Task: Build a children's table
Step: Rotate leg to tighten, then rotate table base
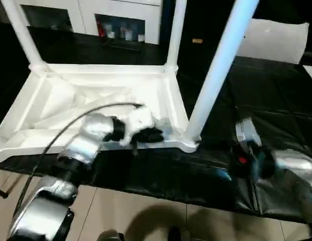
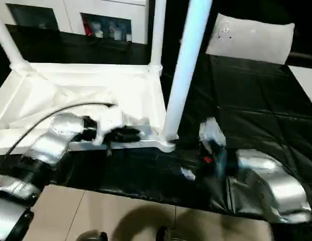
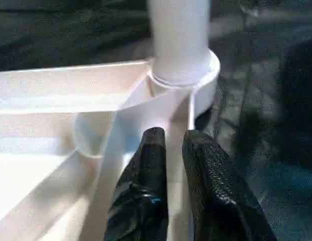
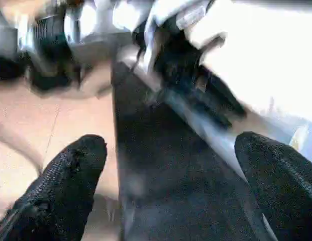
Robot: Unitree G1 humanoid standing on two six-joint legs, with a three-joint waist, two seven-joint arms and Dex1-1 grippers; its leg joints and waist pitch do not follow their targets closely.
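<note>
Left tool (image 3: 168, 138) sits nearly pressed together on the upturned white plastic tabletop's rim (image 1: 161, 144), so keep your spread right tool (image 4: 168, 150) off the seated white tapered leg (image 1: 216, 70).

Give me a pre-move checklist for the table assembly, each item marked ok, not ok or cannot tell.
1. Tabletop upside down on the black surface: ok.
2. Near-right leg upright in its corner socket: ok.
3. That leg fully seated: cannot tell.
4. Both far legs standing: ok.
5. Left end effector released from the tabletop rim: not ok, fingers close together at it.
6. Right end effector open and empty: ok.
</note>
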